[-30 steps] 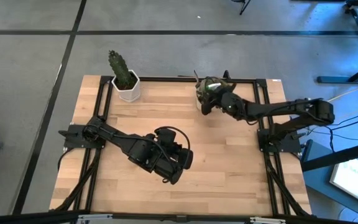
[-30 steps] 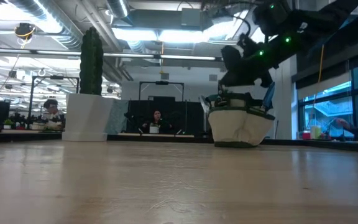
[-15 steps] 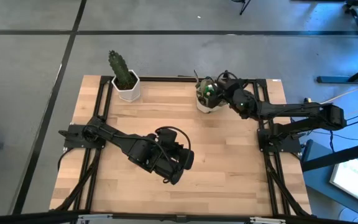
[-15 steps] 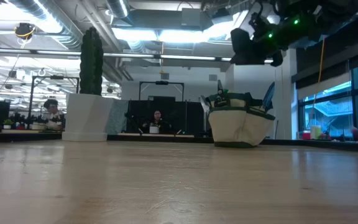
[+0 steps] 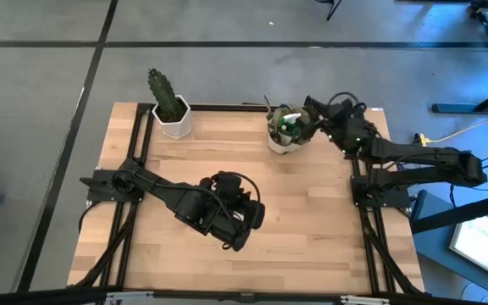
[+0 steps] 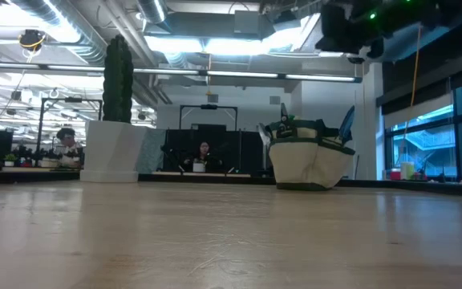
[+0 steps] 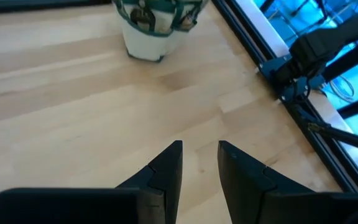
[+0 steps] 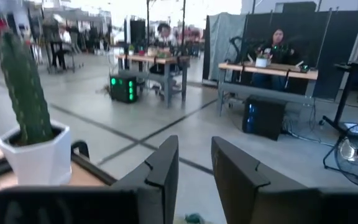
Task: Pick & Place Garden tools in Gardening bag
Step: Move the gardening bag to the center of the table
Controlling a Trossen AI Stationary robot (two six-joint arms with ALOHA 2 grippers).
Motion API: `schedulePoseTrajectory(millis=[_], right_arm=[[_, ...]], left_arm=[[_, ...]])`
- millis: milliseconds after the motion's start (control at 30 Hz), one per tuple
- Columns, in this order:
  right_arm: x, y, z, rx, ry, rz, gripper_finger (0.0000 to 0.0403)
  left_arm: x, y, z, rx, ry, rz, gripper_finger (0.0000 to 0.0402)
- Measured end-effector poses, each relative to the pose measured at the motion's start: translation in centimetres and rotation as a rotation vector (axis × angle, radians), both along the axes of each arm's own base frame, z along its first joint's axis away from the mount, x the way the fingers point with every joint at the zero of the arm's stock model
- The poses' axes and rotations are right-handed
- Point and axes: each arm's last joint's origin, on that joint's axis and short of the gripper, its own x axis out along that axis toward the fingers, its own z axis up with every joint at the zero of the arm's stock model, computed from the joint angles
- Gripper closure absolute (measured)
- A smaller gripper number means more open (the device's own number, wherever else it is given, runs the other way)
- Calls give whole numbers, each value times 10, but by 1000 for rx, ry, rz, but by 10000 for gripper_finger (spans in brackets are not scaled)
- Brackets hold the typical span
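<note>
The gardening bag (image 5: 283, 135) stands on its base at the table's far edge, just right of the middle. It also shows in the low view (image 6: 311, 164) and the left wrist view (image 7: 149, 38). Tool ends and a green-and-white spray bottle top (image 5: 289, 122) stick out of its mouth. My right gripper (image 5: 309, 110) hangs high, just right of the bag. Its fingers are open and empty in the right wrist view (image 8: 194, 149). My left gripper (image 5: 254, 217) waits over the table's middle, open and empty (image 7: 200, 152).
A green cactus in a white hexagonal pot (image 5: 172, 114) stands at the far left corner and also shows in the right wrist view (image 8: 33, 152). Black frame rails (image 5: 364, 212) run along the table's sides. Bare wood (image 5: 312, 220) lies between the bag and the near edge. People sit in the room behind.
My right gripper has risen from just above the bag's mouth and drawn back toward the table's right edge. It now stands clear of the bag. The bag has stayed where it was.
</note>
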Motion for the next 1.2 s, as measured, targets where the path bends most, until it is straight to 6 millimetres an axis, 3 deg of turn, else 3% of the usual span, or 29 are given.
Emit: schedulePoseTrajectory(millis=[200,400,733,1033,1200], right_arm=[[-19,5,17,-1,-109,30,304],[-32,14,24,107,-218,263,304],[-37,27,36,382,-51,616,304],[-48,27,20,751,-36,394,304],[-60,25,10,881,-114,126,312]], left_arm=[[2,8,1,60,-21,41,304],[7,18,1,49,9,34,304],[15,39,0,78,77,18,304],[31,95,-4,3,232,-76,314],[49,136,-16,-48,280,-203,351]])
